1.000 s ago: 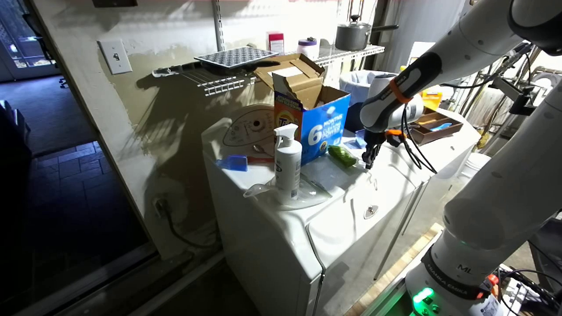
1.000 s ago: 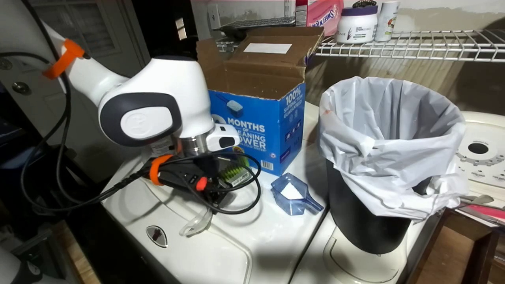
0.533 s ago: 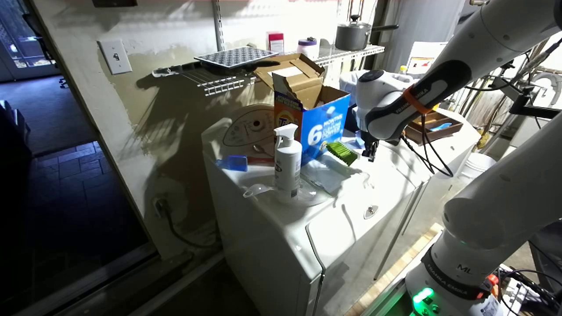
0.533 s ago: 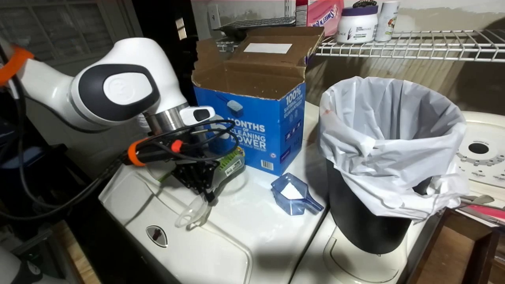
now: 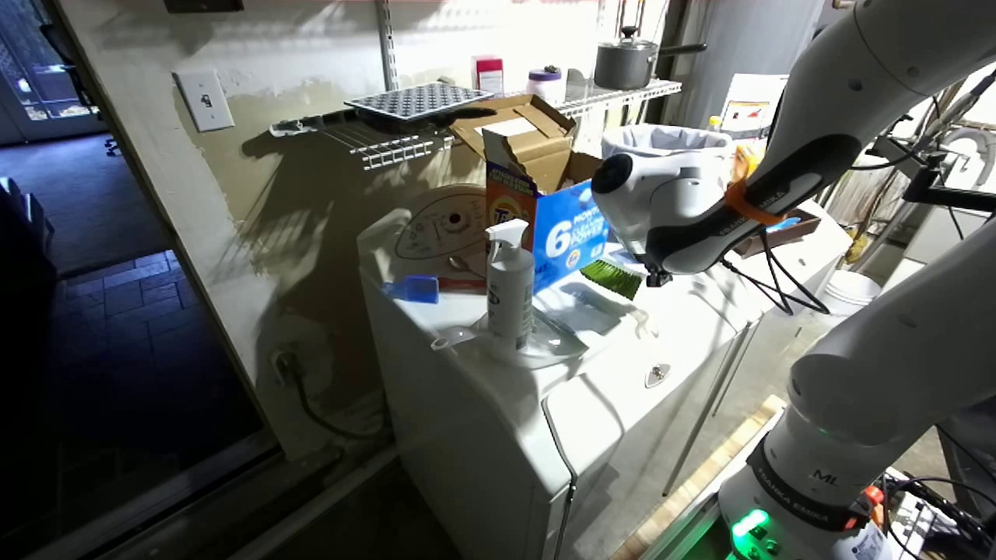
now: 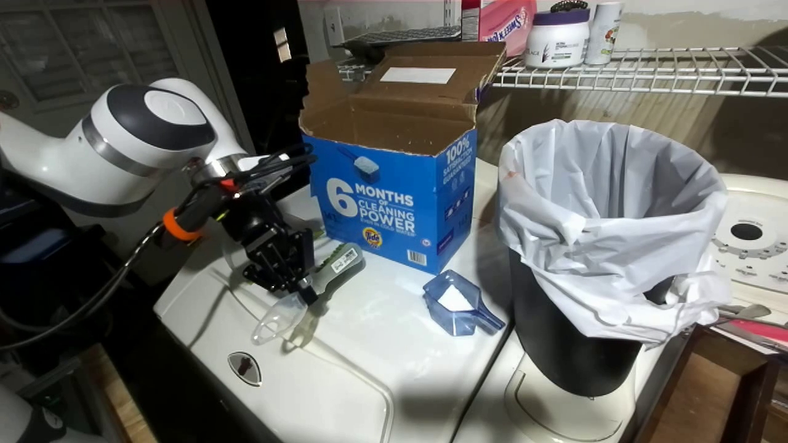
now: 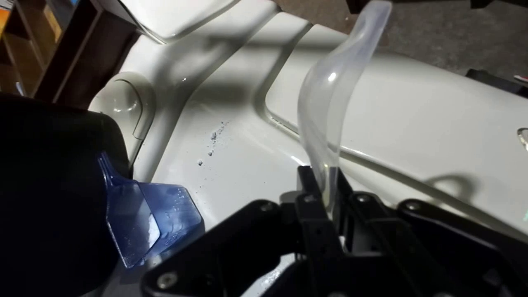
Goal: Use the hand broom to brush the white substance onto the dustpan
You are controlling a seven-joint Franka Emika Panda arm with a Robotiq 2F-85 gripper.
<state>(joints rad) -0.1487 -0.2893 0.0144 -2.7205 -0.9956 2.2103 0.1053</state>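
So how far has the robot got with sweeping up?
Done: the green-bristled hand broom is grasped by its clear plastic handle.
In hand: the black two-fingered gripper holds it over the white appliance top; I can't tell if it's touching.
Left: bluish-white powder specks lie there, so probably need brushing onto the clear plastic dustpan.

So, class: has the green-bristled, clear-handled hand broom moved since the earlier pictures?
Yes: in an exterior view, the hand broom has shifted left, away from the black bin with white plastic liner.
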